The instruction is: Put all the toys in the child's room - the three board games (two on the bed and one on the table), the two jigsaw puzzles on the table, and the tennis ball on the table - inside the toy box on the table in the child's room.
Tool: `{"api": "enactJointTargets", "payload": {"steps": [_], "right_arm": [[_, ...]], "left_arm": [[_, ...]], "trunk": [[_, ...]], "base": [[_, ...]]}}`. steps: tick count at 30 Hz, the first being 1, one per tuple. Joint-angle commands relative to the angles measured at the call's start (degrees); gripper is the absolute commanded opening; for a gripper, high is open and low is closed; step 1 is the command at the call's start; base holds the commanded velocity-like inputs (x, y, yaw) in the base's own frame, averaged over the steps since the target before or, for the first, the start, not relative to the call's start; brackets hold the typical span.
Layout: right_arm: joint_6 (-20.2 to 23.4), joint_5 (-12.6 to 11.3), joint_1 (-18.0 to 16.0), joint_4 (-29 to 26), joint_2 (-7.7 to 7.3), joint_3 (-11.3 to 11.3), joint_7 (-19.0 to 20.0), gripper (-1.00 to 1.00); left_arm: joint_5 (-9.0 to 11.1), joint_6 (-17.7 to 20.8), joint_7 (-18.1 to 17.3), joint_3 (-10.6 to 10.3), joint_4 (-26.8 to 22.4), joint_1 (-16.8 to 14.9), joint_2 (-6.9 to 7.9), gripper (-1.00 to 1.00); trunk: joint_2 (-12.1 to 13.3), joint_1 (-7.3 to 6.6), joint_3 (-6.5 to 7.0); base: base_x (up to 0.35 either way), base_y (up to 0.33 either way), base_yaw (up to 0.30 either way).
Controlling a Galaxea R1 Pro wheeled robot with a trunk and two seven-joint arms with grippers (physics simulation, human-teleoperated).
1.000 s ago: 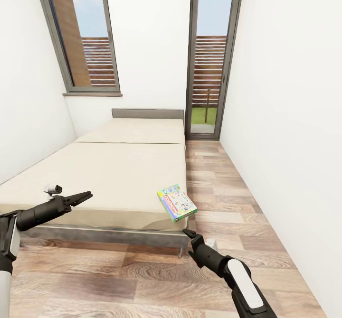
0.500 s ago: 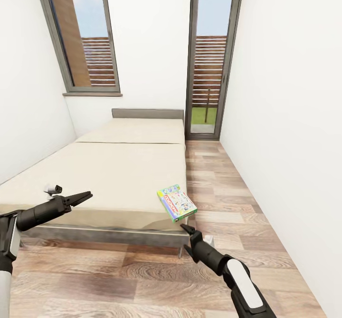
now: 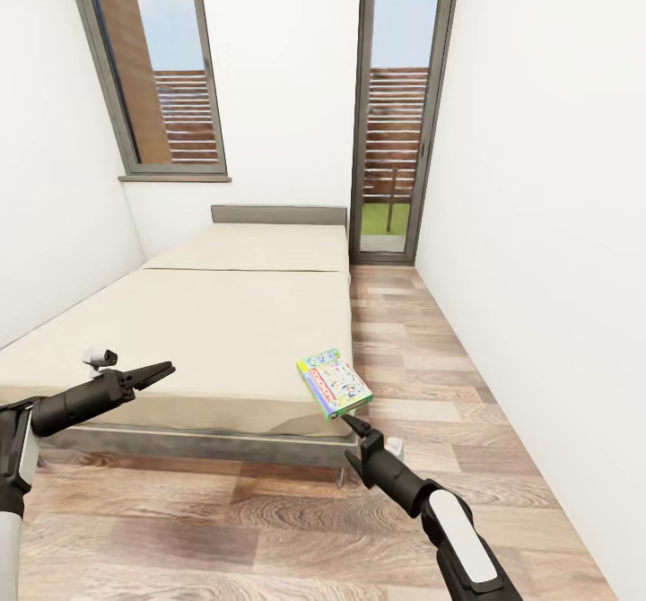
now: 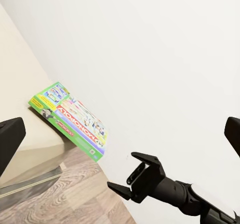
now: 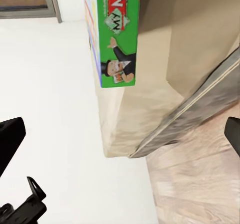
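Lowest in the head view, the right gripper [image 3: 352, 425] of the black-and-white arm reaches up from the lower right of the frame, its tips just beside the near end of the thin flat green-edged board game box [image 3: 334, 383]. Its fingers [image 5: 12, 136] sit at opposite edges of the right wrist frame, so they stand wide, holding nothing. At lower left, the left gripper [image 3: 160, 370] hangs over the near edge of the low beige bed [image 3: 206, 332], well apart from the box; it is spread open.

The box lies flat at the bed's near right corner, one end jutting past the mattress edge. It looks light, stiff and smooth-lidded, so likely slippery; the overhanging end seems the place to pinch it, across its thin depth.

Beyond stand a grey headboard [image 3: 278, 214], a tall window [image 3: 157, 63] and a glass door [image 3: 399, 108].
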Motion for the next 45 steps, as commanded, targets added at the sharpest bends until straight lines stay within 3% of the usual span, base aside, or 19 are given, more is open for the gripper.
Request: {"api": "enactJointTargets", "payload": {"steps": [1,45], "right_arm": [[0.18,-0.03,-0.02,0.01,0.00,-0.05,0.28,1.00],[-0.11,0.04,-0.02,0.19,-0.12,-0.34,0.97,1.00]], "left_arm": [[-0.10,0.61,-0.28,0.02,0.00,-0.03,0.00,1.00],[-0.13,0.61,-0.28,0.02,0.00,-0.03,0.00,1.00]], "trunk": [[-0.02,-0.01,-0.05],[-0.02,-0.01,-0.05]], "base": [[0.000,0.000,0.000],[0.064,0.012,0.000]]}}
